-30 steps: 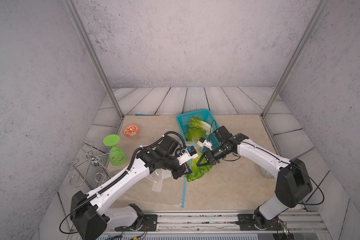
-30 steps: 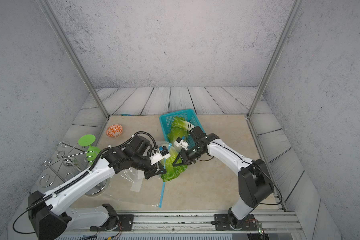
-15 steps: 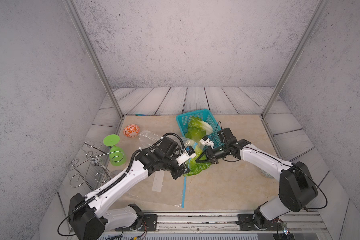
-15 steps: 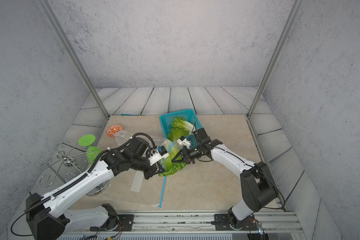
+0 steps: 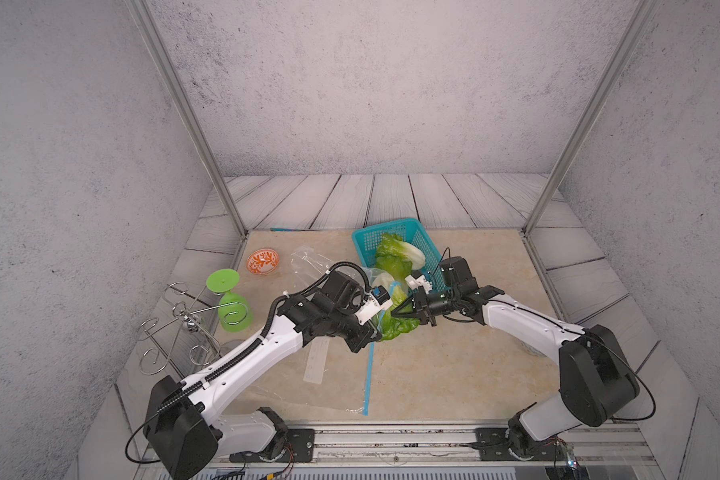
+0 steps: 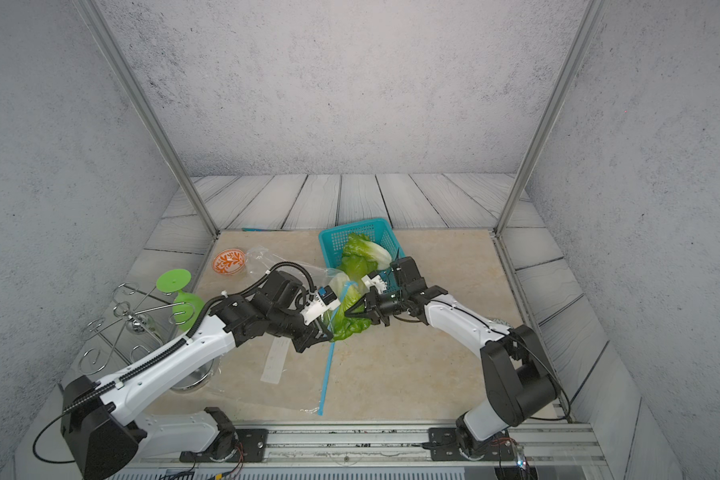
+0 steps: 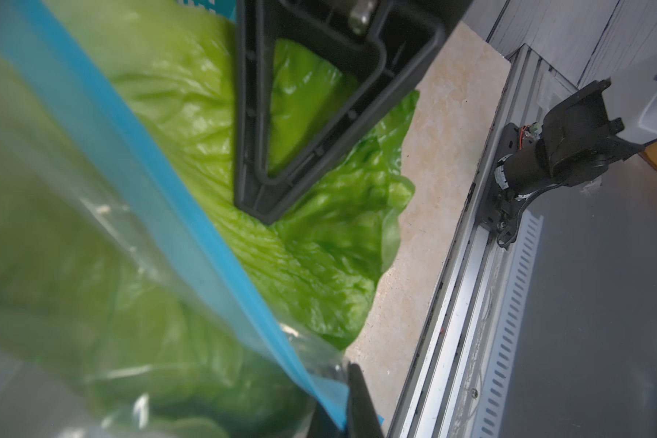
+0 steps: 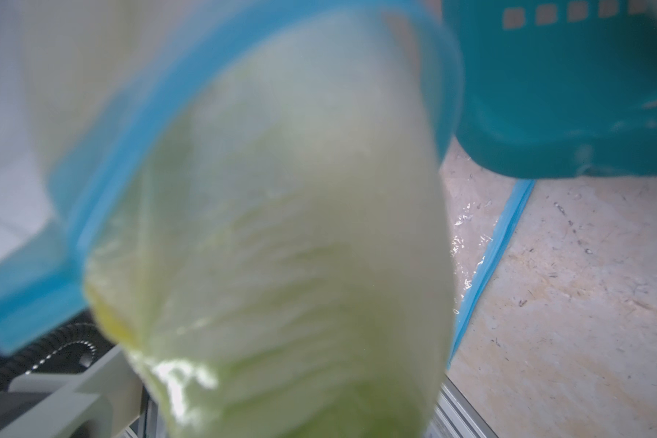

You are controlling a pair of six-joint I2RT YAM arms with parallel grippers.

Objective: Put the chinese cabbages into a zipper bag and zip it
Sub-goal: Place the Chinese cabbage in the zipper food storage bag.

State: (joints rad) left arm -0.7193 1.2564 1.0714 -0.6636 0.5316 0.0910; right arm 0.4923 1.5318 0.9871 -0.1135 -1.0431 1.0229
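The clear zipper bag (image 5: 308, 266) lies on the table, its blue zip strip (image 5: 368, 374) running toward the front. My left gripper (image 5: 368, 334) (image 7: 342, 413) is shut on one lip of that zip strip (image 7: 167, 189) and holds it raised. My right gripper (image 5: 402, 309) (image 6: 356, 311) is shut on a chinese cabbage (image 5: 395, 324) (image 7: 319, 246). The cabbage's white base (image 8: 300, 246) points into the bag mouth, ringed by the blue rim (image 8: 243, 57). More chinese cabbages (image 5: 400, 255) lie in the teal basket (image 5: 391, 230). In the right wrist view the cabbage hides my fingers.
A green goblet (image 5: 233, 309), an orange-patterned bowl (image 5: 262, 262) and a wire rack (image 5: 179, 324) stand at the left. The basket (image 8: 566, 94) sits just behind my right gripper. A metal rail (image 5: 391, 436) runs along the front edge.
My left gripper has lifted the bag's lip off the table. My right gripper has levelled out and brought the cabbage base first to the bag mouth.
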